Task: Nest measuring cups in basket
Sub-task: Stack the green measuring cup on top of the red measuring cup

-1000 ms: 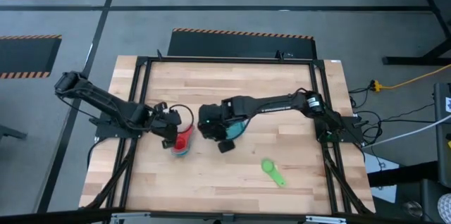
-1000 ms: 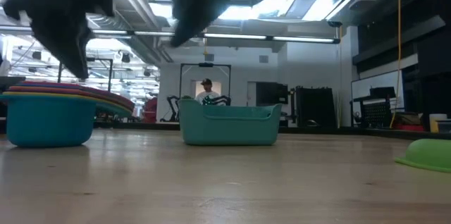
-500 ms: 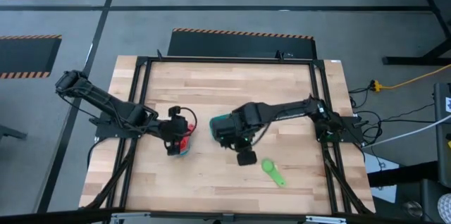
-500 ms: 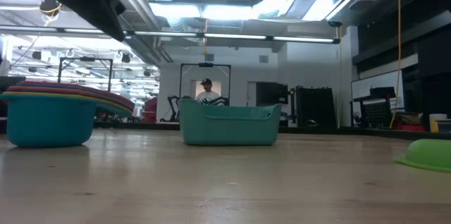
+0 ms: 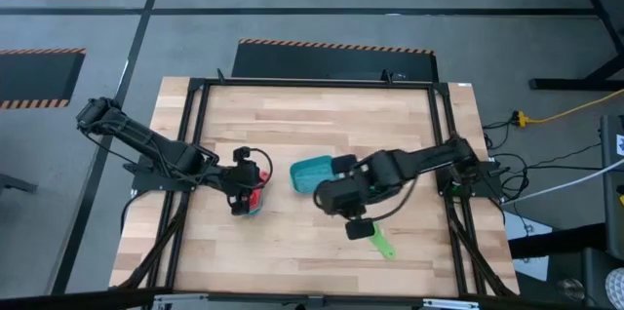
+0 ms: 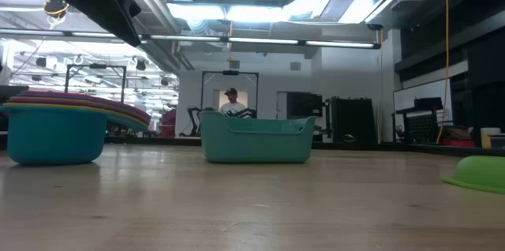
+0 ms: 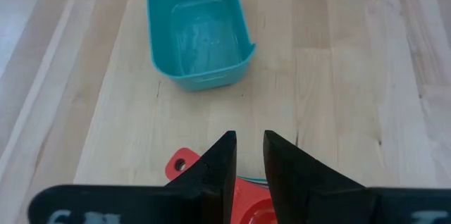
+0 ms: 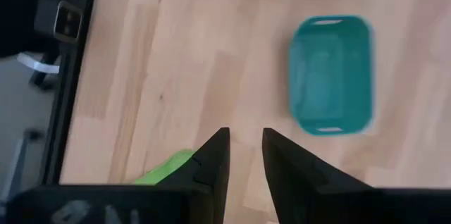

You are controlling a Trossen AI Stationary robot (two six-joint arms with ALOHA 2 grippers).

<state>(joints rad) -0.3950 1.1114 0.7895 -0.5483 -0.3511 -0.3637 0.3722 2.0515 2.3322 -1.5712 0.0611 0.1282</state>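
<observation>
A stack of nested measuring cups [image 5: 254, 200] with the red one on top stands on the table's left half; in the low view the stack [image 6: 55, 129] rests on its light blue bottom cup. My left gripper [image 5: 242, 196] [image 7: 250, 143] hovers partly open above the red cup [image 7: 184, 170], clear of it. The teal basket [image 5: 312, 174] [image 7: 199, 34] [image 8: 331, 76] stands empty mid-table. A single green cup [image 5: 378, 240] [image 8: 165, 169] [image 6: 481, 174] lies toward the near right. My right gripper [image 5: 358, 228] [image 8: 244, 143] hangs partly open above the table beside the green cup.
A black frame [image 5: 195, 105] runs around the wooden table top. Bare wood lies between the basket and the green cup and along the far half of the table. A person [image 6: 230, 103] stands far off in the room behind.
My right gripper has left its place over the basket and swung toward the near right, ending beside the green cup. My left gripper rose from just above the cup stack and then held still. Basket and cups stayed where they were.
</observation>
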